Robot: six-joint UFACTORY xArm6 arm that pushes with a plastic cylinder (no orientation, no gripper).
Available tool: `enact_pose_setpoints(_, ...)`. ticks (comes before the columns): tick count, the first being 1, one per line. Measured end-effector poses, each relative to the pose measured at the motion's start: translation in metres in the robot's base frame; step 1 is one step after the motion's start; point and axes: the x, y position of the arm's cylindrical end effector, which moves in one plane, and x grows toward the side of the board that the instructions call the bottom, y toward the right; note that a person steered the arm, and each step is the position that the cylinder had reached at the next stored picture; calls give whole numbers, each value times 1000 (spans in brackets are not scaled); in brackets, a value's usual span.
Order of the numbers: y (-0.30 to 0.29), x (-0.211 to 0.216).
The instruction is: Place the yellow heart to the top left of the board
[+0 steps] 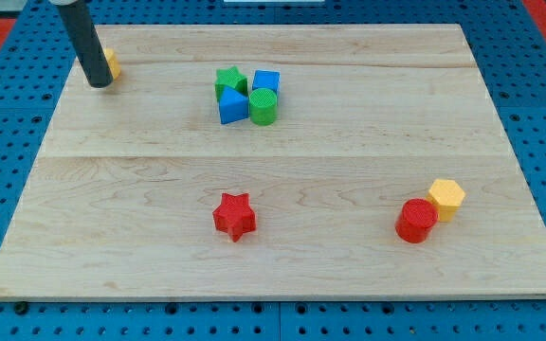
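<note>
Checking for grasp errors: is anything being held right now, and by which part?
Nothing is held; there is no claw. My tip sits at the view's top left, right beside the yellow block, mostly hidden behind the rod.

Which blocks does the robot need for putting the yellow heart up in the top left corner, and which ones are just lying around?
Needed:
- yellow block, mostly hidden behind the rod at the board's top left; shape unclear
- my tip, right against it

Just lying about:
- green star
- blue cube
- blue block
- green cylinder
- red star
- red cylinder
- yellow hexagon
</note>
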Motion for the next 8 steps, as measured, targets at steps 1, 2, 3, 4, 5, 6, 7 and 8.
enact_pose_setpoints(1, -11, -19)
enact_pose_setpoints(2, -39, -25)
enact_pose_setpoints(3, -50, -49)
enact_pose_setpoints(4, -36, -68)
enact_pose_setpoints(5, -35, -71)
enact_pose_setpoints(6, -67, -38)
enact_pose_setpoints(7, -41, -33)
enact_pose_setpoints(8, 21, -47)
